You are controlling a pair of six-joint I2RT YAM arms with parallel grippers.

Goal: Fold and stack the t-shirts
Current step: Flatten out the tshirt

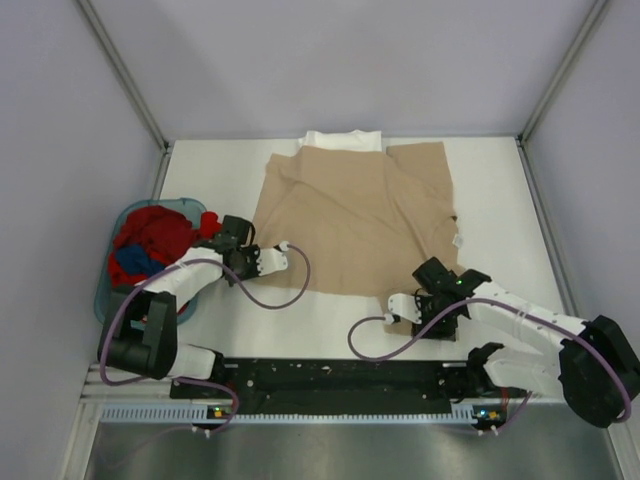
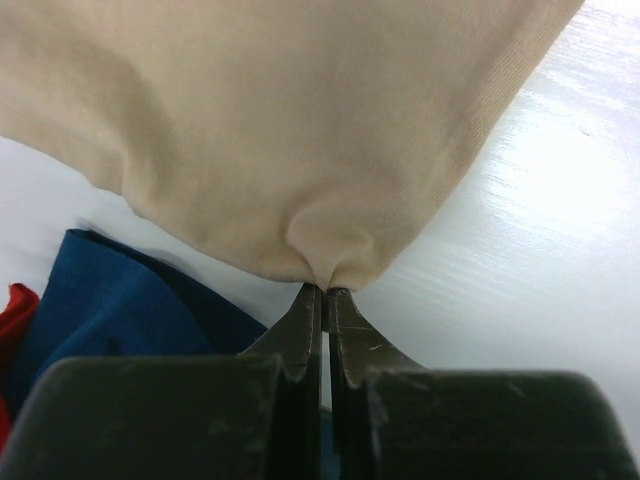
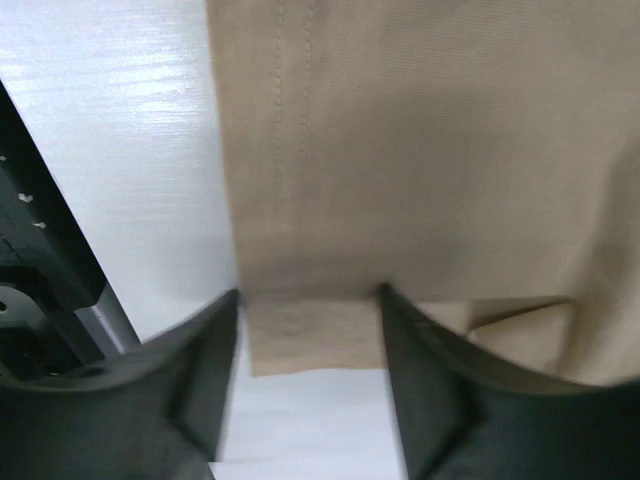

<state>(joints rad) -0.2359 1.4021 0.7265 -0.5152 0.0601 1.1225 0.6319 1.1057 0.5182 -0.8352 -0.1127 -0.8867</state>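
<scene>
A tan t-shirt [image 1: 350, 215] lies spread flat across the middle of the table, over the near edge of a white shirt [image 1: 343, 141] at the back. My left gripper [image 1: 250, 243] is at its left hem. In the left wrist view the left gripper [image 2: 325, 290] is shut on a puckered fold of the tan t-shirt [image 2: 300, 120]. My right gripper [image 1: 412, 300] is at the shirt's near right corner. There the right gripper [image 3: 308, 305] stands open, its fingers either side of the hem corner of the tan cloth [image 3: 420, 150], not touching it.
A teal basket [image 1: 103, 300] sits at the table's left edge, holding red shirts [image 1: 155, 232] and a blue one [image 1: 135, 262]. Blue cloth [image 2: 110, 300] and a red scrap [image 2: 15, 310] show beside the left fingers. Grey walls enclose the table.
</scene>
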